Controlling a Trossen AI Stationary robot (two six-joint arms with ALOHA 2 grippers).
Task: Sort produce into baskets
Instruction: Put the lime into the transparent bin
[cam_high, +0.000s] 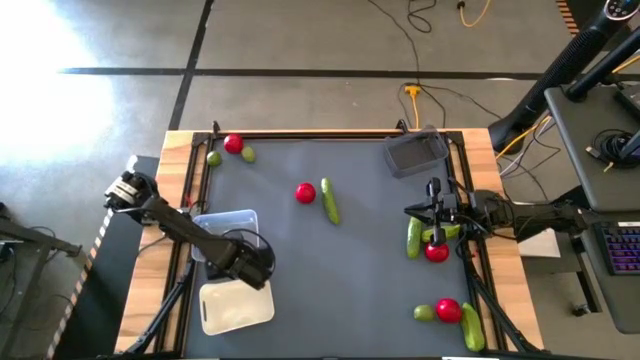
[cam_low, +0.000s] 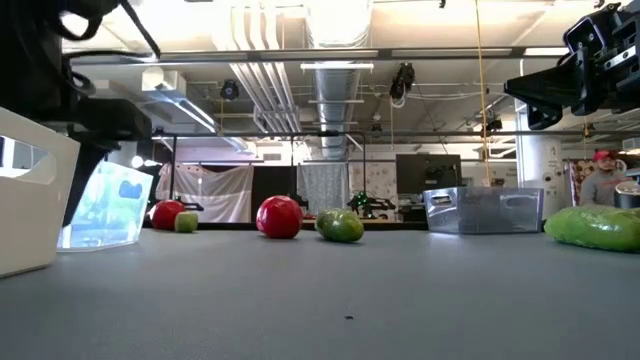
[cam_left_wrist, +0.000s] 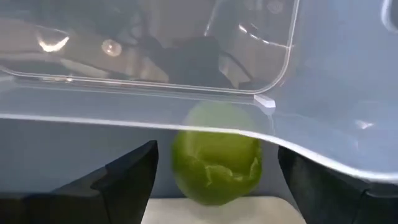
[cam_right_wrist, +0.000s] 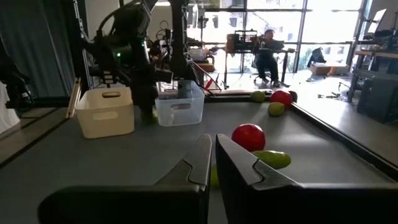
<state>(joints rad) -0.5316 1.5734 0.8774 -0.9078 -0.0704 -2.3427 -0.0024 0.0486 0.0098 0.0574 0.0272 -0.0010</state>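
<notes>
My left gripper (cam_high: 252, 262) is open at the near left, between the clear basket (cam_high: 226, 224) and the cream-white basket (cam_high: 236, 306). A green lime (cam_left_wrist: 214, 162) sits between its two spread fingers, with a gap on each side, beside the clear basket's rim (cam_left_wrist: 143, 106). What the lime rests on does not show. My right gripper (cam_high: 434, 214) is shut and empty. It hangs above a cucumber (cam_high: 414, 238) and a tomato (cam_high: 436, 252) at the right. The dark grey basket (cam_high: 417, 152) stands at the far right.
A tomato (cam_high: 233, 144) and two limes (cam_high: 213, 157) lie in the far left corner. A tomato (cam_high: 306, 193) and a cucumber (cam_high: 330, 200) lie mid-table. A lime (cam_high: 424, 313), a tomato (cam_high: 448, 311) and a cucumber (cam_high: 472, 328) lie at the near right. A person (cam_low: 603, 180) sits beyond the table.
</notes>
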